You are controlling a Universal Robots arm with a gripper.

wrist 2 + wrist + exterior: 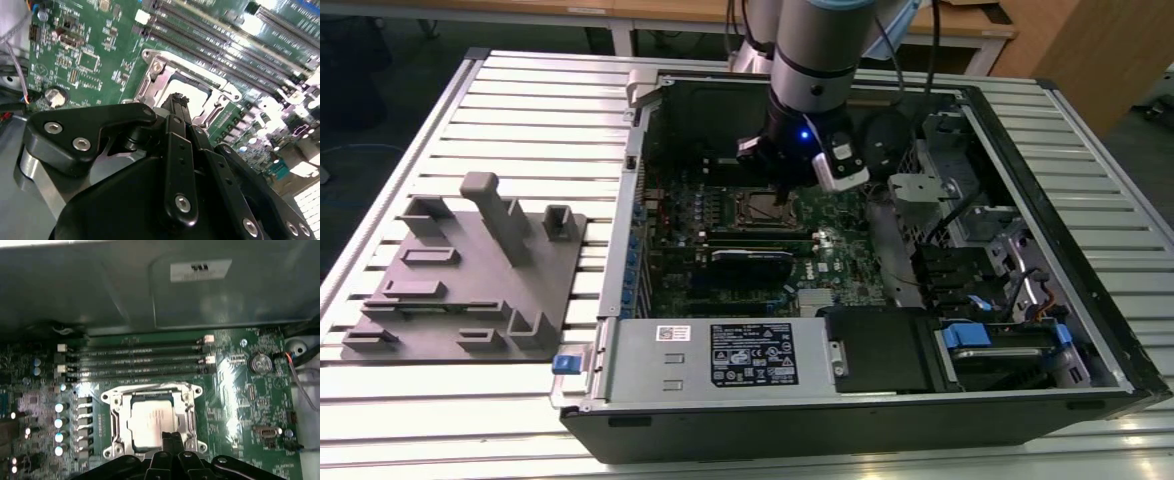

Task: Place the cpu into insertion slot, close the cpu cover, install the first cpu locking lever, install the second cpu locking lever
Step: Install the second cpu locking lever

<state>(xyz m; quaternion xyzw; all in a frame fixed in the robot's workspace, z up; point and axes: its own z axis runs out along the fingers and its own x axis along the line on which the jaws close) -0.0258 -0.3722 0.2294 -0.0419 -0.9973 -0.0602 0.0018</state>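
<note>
The cpu lies flat in the insertion slot, its pale silver face showing. The silver cpu cover lies down over it and frames it on all sides. My gripper hangs just above the near edge of the socket with its black fingers pressed together, shut, and nothing visible between them. In the second wrist view the gripper points down at the cpu cover, close over the pale cpu. In the exterior view the gripper stands upright inside the open computer case, right over the socket.
Long memory slots run beside the socket. A black card stands in front of it on the green board. The case walls, a drive cage and the power supply hem in the arm. A grey fixture plate lies on the table.
</note>
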